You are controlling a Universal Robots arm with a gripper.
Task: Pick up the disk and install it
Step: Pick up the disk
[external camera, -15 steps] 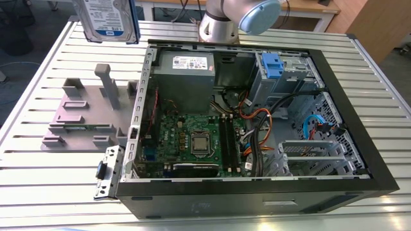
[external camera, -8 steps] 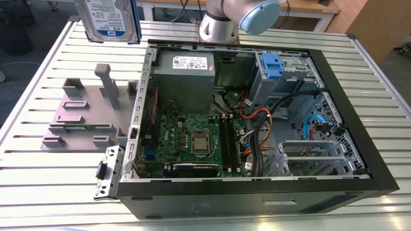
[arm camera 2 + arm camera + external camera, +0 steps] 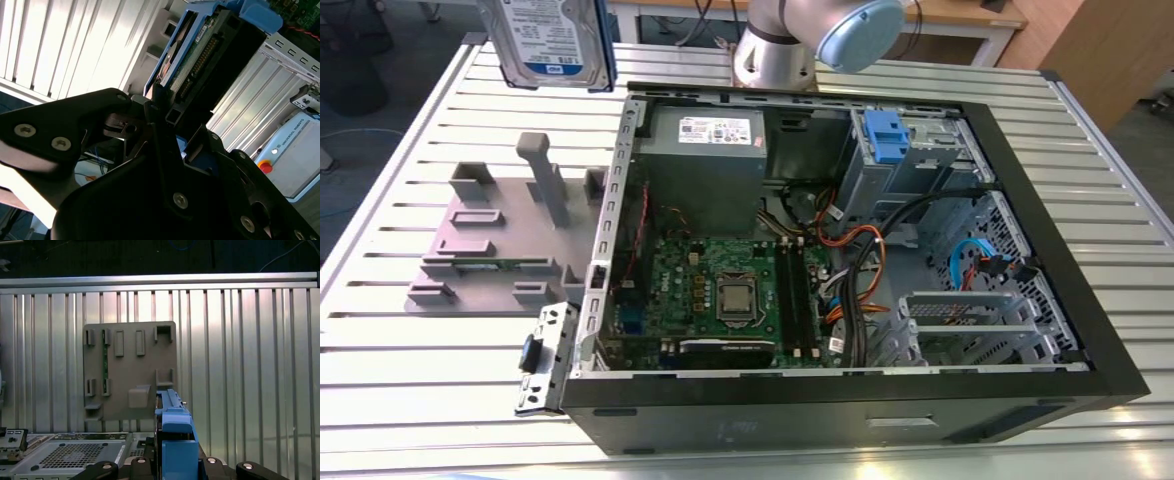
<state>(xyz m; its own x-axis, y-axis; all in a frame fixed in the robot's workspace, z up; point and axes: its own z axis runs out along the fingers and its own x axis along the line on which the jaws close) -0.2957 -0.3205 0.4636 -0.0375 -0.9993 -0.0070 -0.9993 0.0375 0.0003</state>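
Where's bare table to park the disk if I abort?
The table is bare nearer the camera than the grey stand, at the exterior view's left, and past the computer case on the exterior view's right. The case is packed with cables; the stand has posts. The hand grips the disk.

Slatted aluminium table (image 3: 400,370) carried grey plastic stand (image 3: 494,240) at 9 o'clock, open PC case (image 3: 1042,230) centre to 3 o'clock, arm base (image 3: 774,62) at 12 o'clock.
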